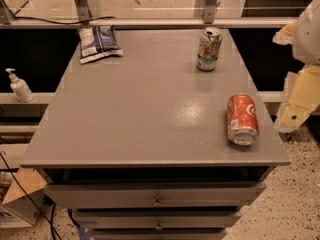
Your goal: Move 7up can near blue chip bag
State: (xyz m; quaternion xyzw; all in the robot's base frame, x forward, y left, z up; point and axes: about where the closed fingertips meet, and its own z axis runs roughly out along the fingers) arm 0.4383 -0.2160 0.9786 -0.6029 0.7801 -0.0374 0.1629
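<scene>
The small white-and-green 7up can (209, 49) with the silver top is seen standing upright near the far right corner of the grey metal table (150, 114); the crinkled dark blue and white chip bag (98, 43) is laid flat at the far left corner, well apart from it; an orange-red soda can (242, 119) is left on its side by the right edge; the pale yellow gripper (296, 106) is parked off that right edge, near the fallen can but not touching it; whether it's wide or narrow can't be told tbh.
</scene>
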